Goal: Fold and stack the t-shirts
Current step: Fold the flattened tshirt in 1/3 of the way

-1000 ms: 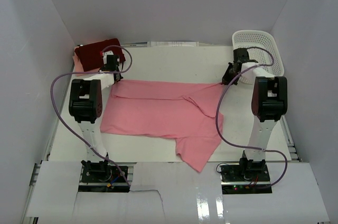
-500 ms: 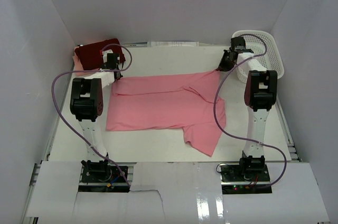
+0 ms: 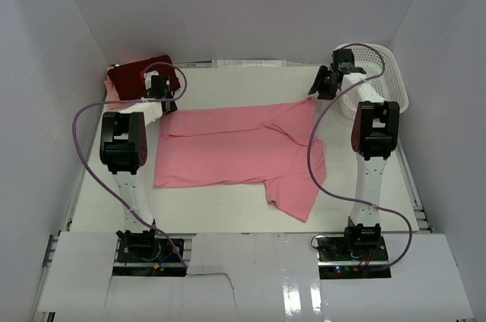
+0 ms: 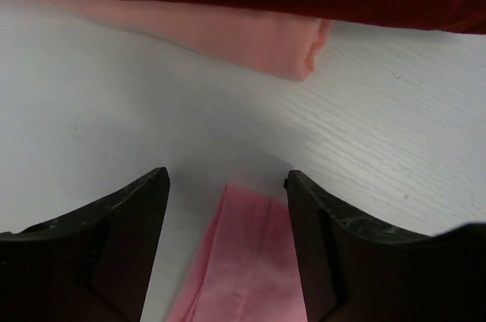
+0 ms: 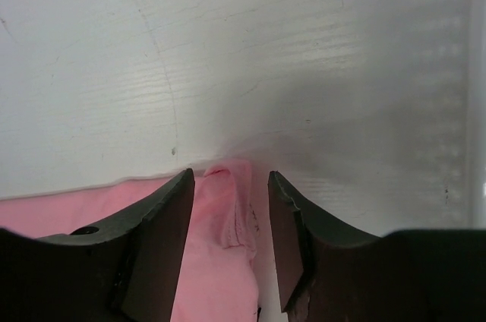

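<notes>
The salmon-pink t-shirt (image 3: 235, 147) lies spread across the middle of the table, one sleeve trailing toward the near edge. My left gripper (image 3: 164, 108) hovers over its far left corner, jaws open, and the corner (image 4: 250, 254) lies loose between them (image 4: 226, 178). At the far right corner my right gripper (image 3: 316, 92) is also open, with a bunched bit of the pink hem (image 5: 228, 208) resting between its fingers (image 5: 228, 176). The dark maroon t-shirt (image 3: 137, 75) sits folded at the back left on top of the pale peach-pink one (image 4: 258, 37).
A white mesh basket (image 3: 380, 50) stands at the back right, just behind the right gripper. White walls close in the table on three sides. Purple cables loop off both arms, the right one over the shirt's edge.
Both grippers went from shut to open and let go of the pink shirt's far corners. Before that, the shirt was dragged toward the back and now lies flatter.
</notes>
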Robot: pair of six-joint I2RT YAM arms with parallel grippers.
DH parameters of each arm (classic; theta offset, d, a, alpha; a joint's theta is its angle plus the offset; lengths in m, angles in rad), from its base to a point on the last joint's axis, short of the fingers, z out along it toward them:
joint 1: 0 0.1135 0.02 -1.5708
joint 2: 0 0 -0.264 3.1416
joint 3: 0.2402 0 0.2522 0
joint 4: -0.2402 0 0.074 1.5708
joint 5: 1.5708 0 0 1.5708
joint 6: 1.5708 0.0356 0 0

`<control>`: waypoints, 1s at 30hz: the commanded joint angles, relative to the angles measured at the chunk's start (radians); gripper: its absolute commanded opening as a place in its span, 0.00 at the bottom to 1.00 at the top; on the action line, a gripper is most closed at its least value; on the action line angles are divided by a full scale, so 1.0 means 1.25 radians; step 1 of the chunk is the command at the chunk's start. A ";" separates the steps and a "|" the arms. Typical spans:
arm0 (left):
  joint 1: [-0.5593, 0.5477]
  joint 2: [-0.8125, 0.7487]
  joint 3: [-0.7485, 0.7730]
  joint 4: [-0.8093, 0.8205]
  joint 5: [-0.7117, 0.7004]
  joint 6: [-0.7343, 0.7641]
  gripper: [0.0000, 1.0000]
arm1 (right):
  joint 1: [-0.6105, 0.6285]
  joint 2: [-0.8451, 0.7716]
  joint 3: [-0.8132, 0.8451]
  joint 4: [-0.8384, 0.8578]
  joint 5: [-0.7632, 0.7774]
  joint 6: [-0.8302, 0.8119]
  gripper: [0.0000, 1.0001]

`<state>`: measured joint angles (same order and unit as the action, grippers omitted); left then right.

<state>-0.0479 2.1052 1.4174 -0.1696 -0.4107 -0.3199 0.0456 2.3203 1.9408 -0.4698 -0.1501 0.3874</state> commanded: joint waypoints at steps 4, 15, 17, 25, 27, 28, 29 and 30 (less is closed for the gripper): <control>0.010 -0.032 0.053 -0.117 -0.086 -0.017 0.79 | -0.006 -0.104 0.006 -0.035 0.073 -0.053 0.50; -0.017 -0.301 -0.027 -0.166 0.089 -0.056 0.78 | 0.113 -0.494 -0.406 -0.018 0.032 -0.096 0.47; -0.046 -0.315 -0.032 -0.167 0.127 -0.074 0.77 | 0.150 -0.531 -0.476 -0.005 0.022 -0.083 0.47; -0.195 -0.216 0.040 -0.156 0.302 -0.143 0.74 | 0.232 -0.540 -0.606 0.116 -0.079 0.010 0.44; -0.213 -0.176 0.082 -0.147 0.381 -0.159 0.73 | 0.242 -0.522 -0.610 0.136 -0.079 0.020 0.44; -0.228 -0.142 0.093 -0.137 0.395 -0.163 0.72 | 0.247 -0.517 -0.611 0.141 -0.075 0.023 0.43; -0.233 -0.127 0.105 -0.125 0.409 -0.169 0.72 | 0.251 -0.510 -0.611 0.149 -0.075 0.026 0.43; -0.239 -0.112 0.131 -0.117 0.440 -0.186 0.72 | 0.257 -0.492 -0.608 0.146 -0.073 0.030 0.42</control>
<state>-0.3302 1.9385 1.5093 -0.3408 -0.0158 -0.4950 0.3462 1.6863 1.1683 -0.3733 -0.2176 0.3893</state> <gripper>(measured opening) 0.721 0.428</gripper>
